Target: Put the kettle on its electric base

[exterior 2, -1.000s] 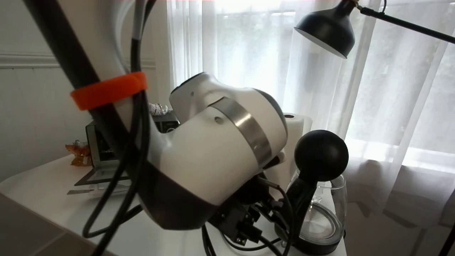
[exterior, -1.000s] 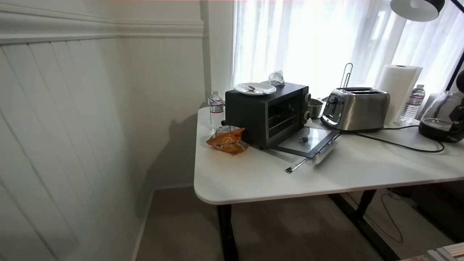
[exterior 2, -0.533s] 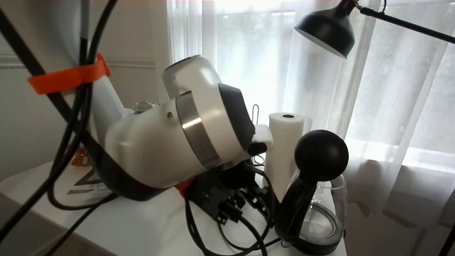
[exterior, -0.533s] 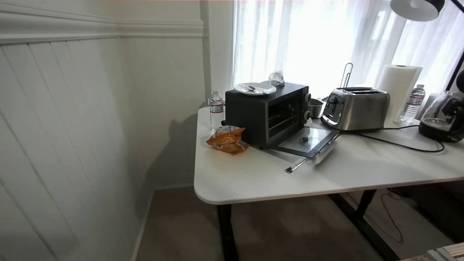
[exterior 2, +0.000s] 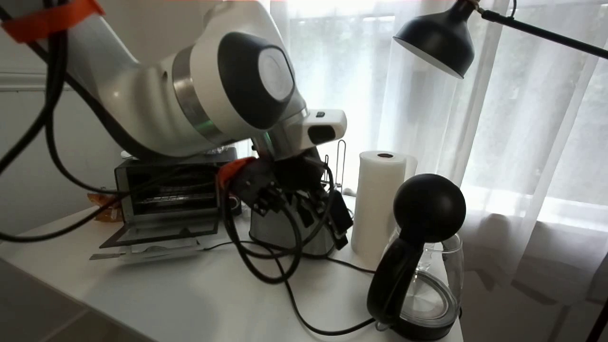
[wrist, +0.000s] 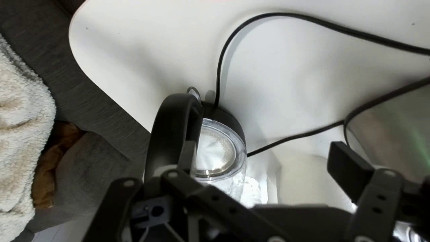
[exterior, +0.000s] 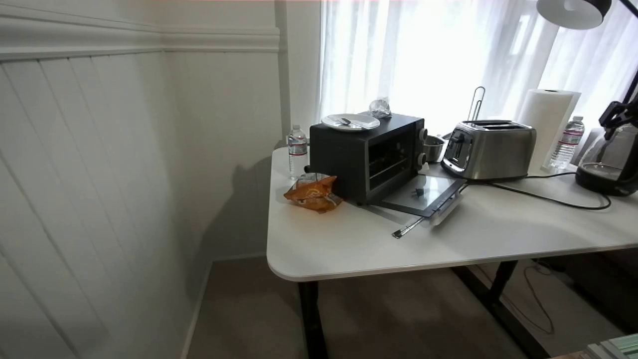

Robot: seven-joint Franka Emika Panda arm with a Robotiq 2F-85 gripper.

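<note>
I count one kettle (exterior 2: 408, 256), one silver toaster (exterior: 506, 152), one black toaster oven (exterior: 339, 162), one paper-towel roll (exterior: 546, 129), two water bottles (exterior: 298, 154), one small metal pot (exterior: 433, 148), one white plate (exterior: 366, 122), one orange bag (exterior: 315, 194) and one lamp (exterior 2: 437, 40).

My hand (wrist: 268, 163) is released, its two fingers (wrist: 349, 169) spread wide. The kettle stands on the white table (exterior: 349, 244) below my hand, near one finger but apart from it, over the black electric base (exterior 2: 422, 332), to which a cord (wrist: 218, 78) runs; whether it is fully seated I cannot tell. The toaster is on my other finger's side.

Against a second ago, my hand is higher and farther from the kettle's handle (wrist: 169, 134). In an exterior view the toaster, then behind my arm (exterior 2: 137, 104), now shows. The kettle stands where it stood.

Through the kettle's clear wall I see a shiny round floor; whether water covers it I cannot tell. The oven, well apart from my hand and past the toaster, has its door (exterior: 401, 199) lowered and a rack (exterior 2: 166, 198) inside; the plate on top carries a utensil (exterior: 345, 121). The pot, between toaster and oven, hides its contents from me. The bag and one bottle are farthest from my hand, beyond the oven; the other bottle is nearer me, just beside the roll.
</note>
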